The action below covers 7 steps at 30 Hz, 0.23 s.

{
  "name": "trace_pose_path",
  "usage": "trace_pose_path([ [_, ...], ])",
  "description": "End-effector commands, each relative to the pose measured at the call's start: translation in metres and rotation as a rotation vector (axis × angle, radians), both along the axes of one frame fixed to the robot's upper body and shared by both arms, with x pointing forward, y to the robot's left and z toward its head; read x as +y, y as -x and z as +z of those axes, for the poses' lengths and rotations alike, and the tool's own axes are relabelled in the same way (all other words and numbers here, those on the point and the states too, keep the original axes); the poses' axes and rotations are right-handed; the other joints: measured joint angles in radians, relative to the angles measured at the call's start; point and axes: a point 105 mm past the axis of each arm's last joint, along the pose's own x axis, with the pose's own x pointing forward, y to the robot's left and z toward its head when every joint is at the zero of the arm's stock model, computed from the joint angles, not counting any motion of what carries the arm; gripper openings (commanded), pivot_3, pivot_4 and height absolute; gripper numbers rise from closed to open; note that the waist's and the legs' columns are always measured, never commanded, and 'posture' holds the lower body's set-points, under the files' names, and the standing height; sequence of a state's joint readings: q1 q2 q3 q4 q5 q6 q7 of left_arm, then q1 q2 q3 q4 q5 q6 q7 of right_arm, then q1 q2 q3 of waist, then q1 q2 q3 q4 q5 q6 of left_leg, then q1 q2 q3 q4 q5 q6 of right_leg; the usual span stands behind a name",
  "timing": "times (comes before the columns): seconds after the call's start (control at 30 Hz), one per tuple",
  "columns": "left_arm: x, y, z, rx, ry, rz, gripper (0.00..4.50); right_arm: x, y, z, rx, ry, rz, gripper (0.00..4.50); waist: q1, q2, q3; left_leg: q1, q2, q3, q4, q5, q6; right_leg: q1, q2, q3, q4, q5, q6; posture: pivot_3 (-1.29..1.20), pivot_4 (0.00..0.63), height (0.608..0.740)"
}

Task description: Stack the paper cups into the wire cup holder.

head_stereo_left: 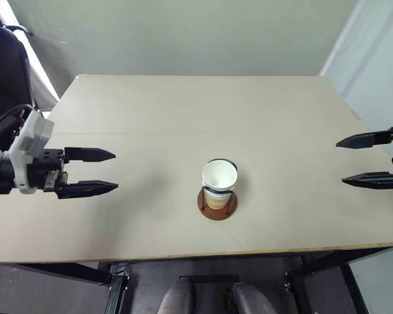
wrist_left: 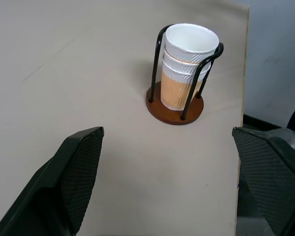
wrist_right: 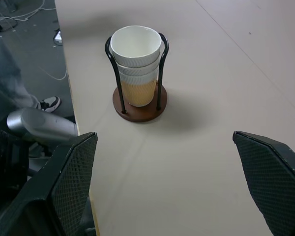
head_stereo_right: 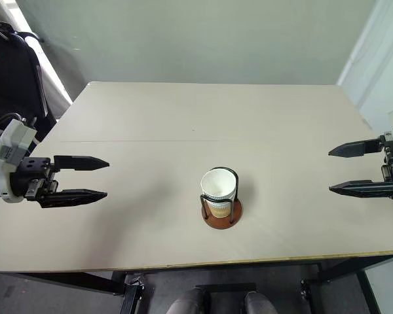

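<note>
At far left the left gripper [head_stereo_left: 111,172] hangs with jaws spread and empty, mid-worktop [head_stereo_left: 183,118] the paper cups [wrist_left: 187,64] sit nested inside the wire cup holder [wrist_left: 175,105], far right the right gripper [head_stereo_left: 344,161] likewise released; stacking looks complete, nothing left to grasp.

White-rimmed paper cups [wrist_left: 187,64] show tan-yellow, wavy-ribbed walls low down. Black wire loops rise off the wire cup holder [wrist_left: 175,112], its base reddish-brown. The table [head_stereo_left: 183,118] is plain beige. Black, cross-hatched pads [wrist_left: 81,172] face inward.
</note>
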<state>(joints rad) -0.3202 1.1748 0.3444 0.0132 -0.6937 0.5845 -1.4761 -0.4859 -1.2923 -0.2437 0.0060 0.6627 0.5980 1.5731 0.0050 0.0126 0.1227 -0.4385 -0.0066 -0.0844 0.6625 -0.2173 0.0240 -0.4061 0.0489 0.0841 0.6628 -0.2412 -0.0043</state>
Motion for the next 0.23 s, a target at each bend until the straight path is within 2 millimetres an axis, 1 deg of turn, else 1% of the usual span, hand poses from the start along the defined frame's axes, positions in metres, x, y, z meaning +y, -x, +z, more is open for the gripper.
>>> trace_pose_path([
  [0.03, -0.0018, 0.0005, 0.0122, -0.062, 0.006, 0.001, 4.48, 0.0012, -0.0012, 0.0047, -0.024, -0.005, 0.010, 4.50, 0.000, 0.000, 0.000, 0.000, 0.000, 0.000, 0.000, 0.000, 0.000, 0.000, 0.000, 0.000, 0.000, 0.000, 0.000, 0.00, 0.150, 0.740],
  [0.23, -0.0018, -0.0045, 0.0090, -0.064, 0.014, 0.012, 4.48, 0.0034, -0.0081, 0.0009, -0.025, -0.010, 0.002, 4.50, 0.000, 0.000, 0.000, 0.000, 0.000, 0.000, 0.000, 0.000, 0.000, 0.000, 0.000, 0.000, 0.000, 0.000, 0.000, 0.00, 0.150, 0.740],
])
